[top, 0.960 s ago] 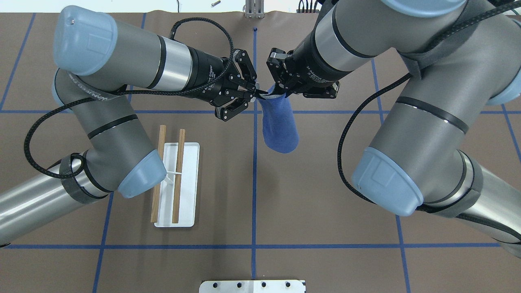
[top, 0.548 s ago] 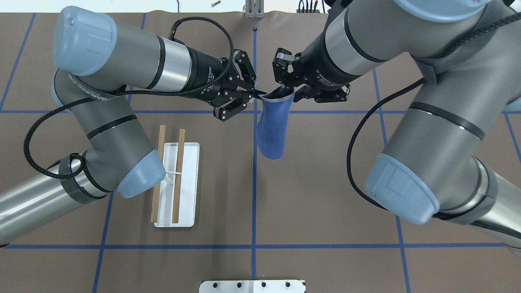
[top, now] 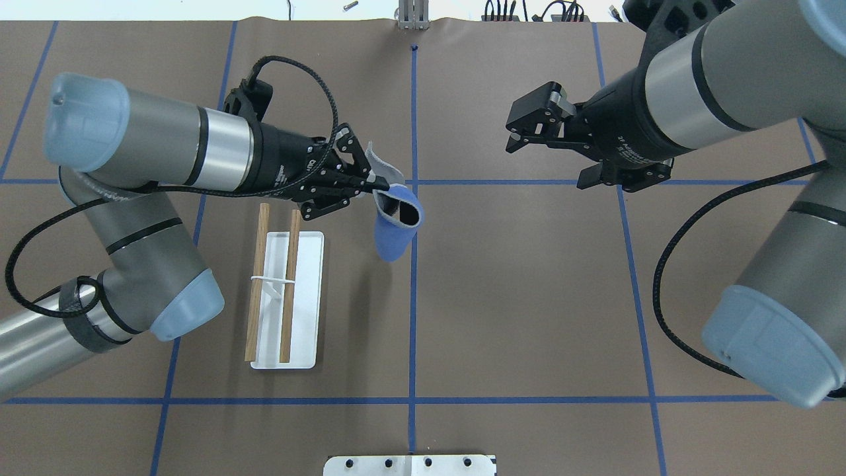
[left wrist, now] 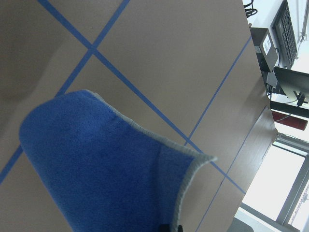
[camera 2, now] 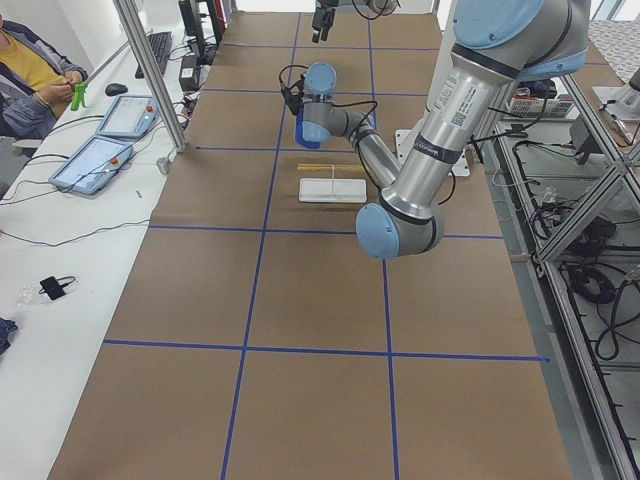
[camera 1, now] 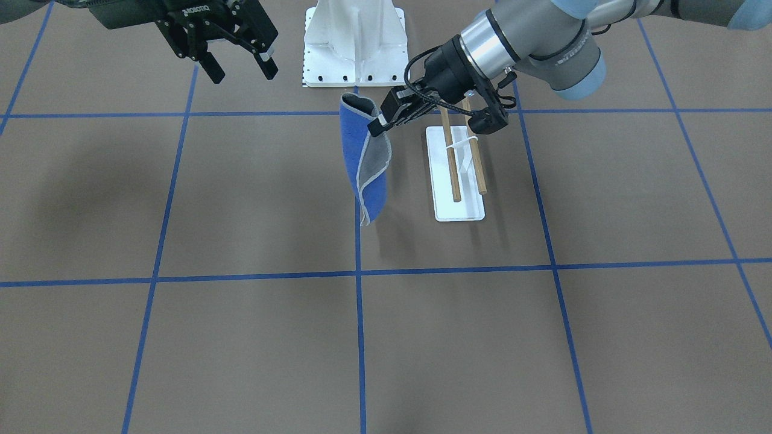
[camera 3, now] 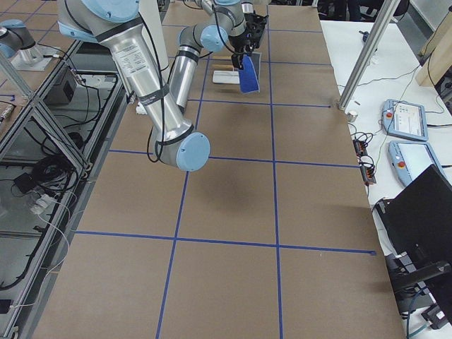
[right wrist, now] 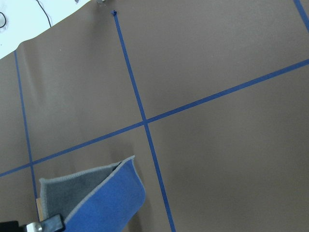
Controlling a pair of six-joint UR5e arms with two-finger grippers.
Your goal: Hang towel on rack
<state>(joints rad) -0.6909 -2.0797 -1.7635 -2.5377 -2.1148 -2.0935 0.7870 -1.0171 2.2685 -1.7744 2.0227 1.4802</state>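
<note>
On the brown table (top: 529, 297), the left gripper (top: 373, 184) pinches one corner of the blue towel (top: 392, 235), which hangs under it. The rack (top: 289, 291) sits near. The right gripper (camera 1: 243, 66) is spread wide, well apart.

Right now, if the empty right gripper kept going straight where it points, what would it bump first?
Probably the towel, near where the left gripper pinches it. The right gripper tilts downward, so it might hit the table first; depth is unclear.

The towel (camera 1: 365, 160) was napped cloth, the rack (top: 289, 297) bare wooden dowels over a smooth white plate, the table (top: 529, 297) matt brown paper.
</note>
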